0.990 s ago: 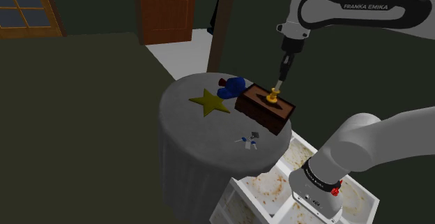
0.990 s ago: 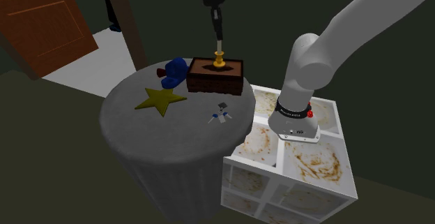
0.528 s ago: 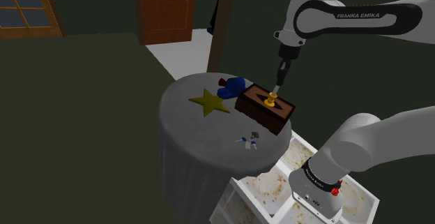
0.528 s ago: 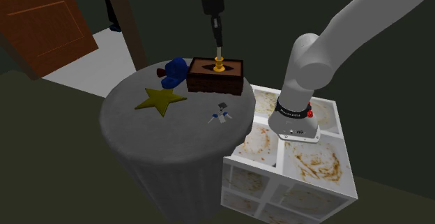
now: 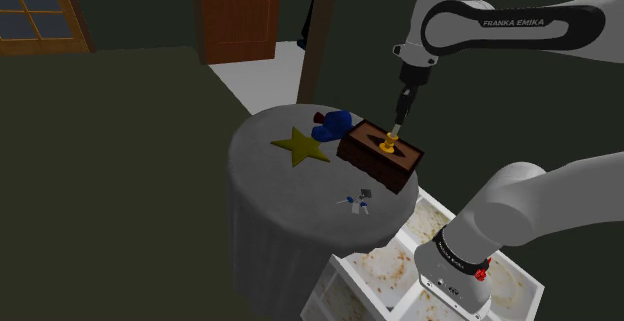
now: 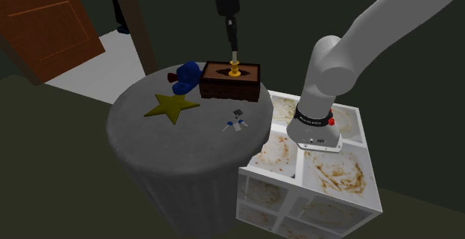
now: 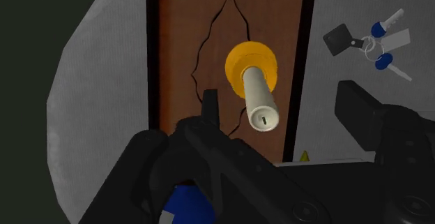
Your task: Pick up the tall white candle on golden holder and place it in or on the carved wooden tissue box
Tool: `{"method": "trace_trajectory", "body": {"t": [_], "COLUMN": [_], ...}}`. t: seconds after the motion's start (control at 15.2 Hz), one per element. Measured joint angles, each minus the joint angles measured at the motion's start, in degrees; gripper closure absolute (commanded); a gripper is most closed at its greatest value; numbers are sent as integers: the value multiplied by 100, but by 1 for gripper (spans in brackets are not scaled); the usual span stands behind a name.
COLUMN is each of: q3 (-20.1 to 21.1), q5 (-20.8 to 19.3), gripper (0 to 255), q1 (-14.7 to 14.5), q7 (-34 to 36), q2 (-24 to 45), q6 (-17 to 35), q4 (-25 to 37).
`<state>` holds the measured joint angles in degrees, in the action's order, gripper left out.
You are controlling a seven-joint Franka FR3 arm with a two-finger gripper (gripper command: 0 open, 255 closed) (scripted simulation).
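The tall white candle (image 7: 259, 98) on its golden holder (image 7: 240, 58) stands upright on top of the carved brown tissue box (image 7: 178, 41), over the box's slot. My gripper (image 7: 279, 98) hangs straight above it, open. Its black fingers (image 7: 209, 107) stand on either side of the candle's top without touching it. In the shoulder view the gripper (image 5: 399, 121) is just over the candle (image 5: 393, 135) on the tissue box (image 5: 375, 159). The second exterior view shows the candle (image 6: 235, 62) on the box (image 6: 227, 83) under the gripper (image 6: 233, 42).
The box sits on a round grey table (image 5: 270, 194) near its edge by the stand. A yellow star (image 5: 299, 147), a blue object (image 5: 333, 124) and a bunch of keys (image 5: 357, 201) also lie on it. The white stained stand (image 5: 385, 274) is close beside.
Over the last second the gripper came down with the candle until the holder rested on the tissue box. The arm has held still for the last half second.
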<state>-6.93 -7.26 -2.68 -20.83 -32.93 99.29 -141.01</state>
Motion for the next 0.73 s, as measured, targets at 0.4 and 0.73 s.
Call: {"method": "trace_trajectory", "body": {"t": [0.4,0.73], "q3": [25,65], "q5": [25,67], "gripper": [0,0], "q1": [-14,-37], "q7": [-3,-10], "q2": [15,95], "q6": [-238,-666], "q4": [247,751]}}
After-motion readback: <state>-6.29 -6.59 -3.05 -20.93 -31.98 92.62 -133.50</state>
